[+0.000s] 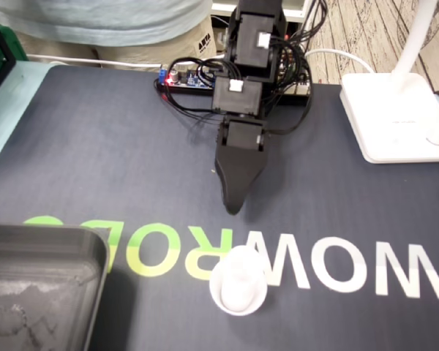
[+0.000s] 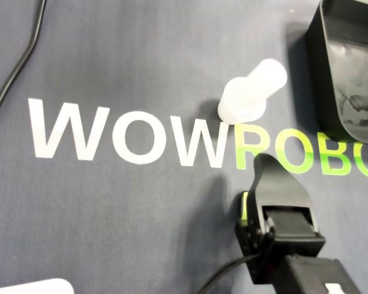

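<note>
1. End effector point(image 1: 234, 206) first: it hangs tip-down just above the mat. Only one black tip shows in either view, so I cannot tell whether the jaws are spread or pressed together. Nothing shows at the tip.
2. A dark lettered mat point(image 1: 95, 146) covers the bench point(image 1: 0, 117).
3. The black bin point(image 1: 95, 248) sits at the lower left of the fixed view. I see only scuffs inside, no object.
4. The white lamp base point(image 1: 395, 117) stands at the right, well apart from my tip.
5. The small white bottle point(image 1: 238, 287) stands on the lettering, near my tip but apart. It lies straight ahead, toward the camera in the fixed view. Its long axis looks upright, so I judge that I must reach forward.
</note>
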### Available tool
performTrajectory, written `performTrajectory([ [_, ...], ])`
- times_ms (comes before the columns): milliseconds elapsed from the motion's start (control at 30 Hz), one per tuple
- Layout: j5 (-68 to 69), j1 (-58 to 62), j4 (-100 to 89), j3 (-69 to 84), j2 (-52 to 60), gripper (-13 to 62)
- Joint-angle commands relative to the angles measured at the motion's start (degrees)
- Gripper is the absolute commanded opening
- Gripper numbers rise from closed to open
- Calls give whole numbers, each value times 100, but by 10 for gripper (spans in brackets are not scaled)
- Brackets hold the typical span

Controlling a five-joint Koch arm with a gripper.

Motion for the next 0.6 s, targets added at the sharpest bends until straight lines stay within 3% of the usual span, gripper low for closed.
performTrajectory([
  [0, 18, -18, -255, 176, 431, 330],
  [567, 105, -18, -97, 316, 431, 341],
])
